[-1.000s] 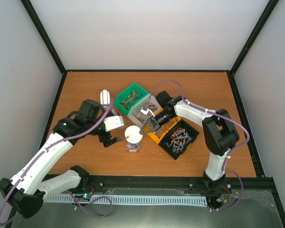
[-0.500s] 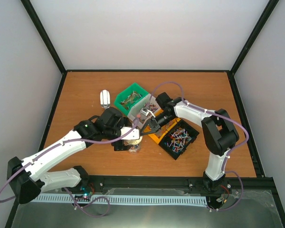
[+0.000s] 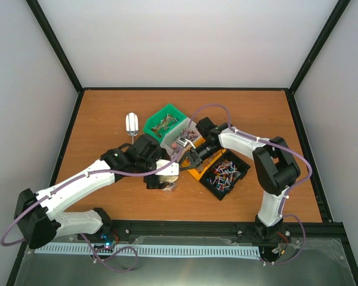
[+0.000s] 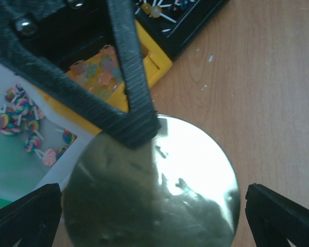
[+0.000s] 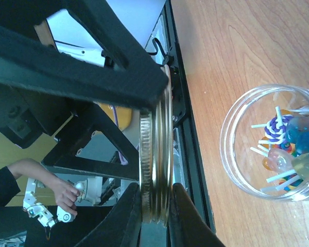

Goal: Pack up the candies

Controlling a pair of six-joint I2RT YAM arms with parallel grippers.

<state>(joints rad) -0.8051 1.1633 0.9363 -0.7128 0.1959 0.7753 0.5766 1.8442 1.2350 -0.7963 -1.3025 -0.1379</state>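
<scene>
**Top external view.** The candies (image 3: 225,173) lie in four small bins clustered mid-table. Multicoloured stick-like ones fill a black plastic bin (image 3: 236,183). Others sit in a yellow bin (image 3: 194,173), a pale grey bin (image 3: 170,140) and a green bin (image 3: 155,116). A shiny metal scoop (image 3: 131,123) lies on the brown wooden table (image 3: 107,107), just left of the green bin. Near the bins, a clear round jar (image 3: 169,187) stands on the table. The left gripper (image 3: 161,177) crowds over it and hides most of it. The right gripper (image 3: 182,162) reaches in from the bins and is clenched on a round gold-toned metal lid (image 3: 168,170).

**Left wrist view.** The lid (image 4: 185,190) fills the lower middle as a glossy disc. A black finger (image 4: 131,77) of the right gripper crosses its upper edge. The left gripper (image 4: 152,203) is spread wide, with one fingertip at each bottom corner, straddling the lid and holding nothing. Behind the lid are pale star-like candies (image 4: 95,69) in the yellow bin (image 4: 159,64), swirl lollipops in the grey bin (image 4: 10,164), and a corner of the black bin (image 4: 195,25).

**Right wrist view.** The right gripper (image 5: 155,208) pinches the lid (image 5: 155,154), which is seen edge-on with its ribbed rim. The jar (image 5: 237,154) stands apart to the right, its mouth uncovered. Inside are candies (image 5: 288,139): a purple-white swirl, blue and orange ones, all on white sticks. The black frame of the left gripper blocks the upper left.
</scene>
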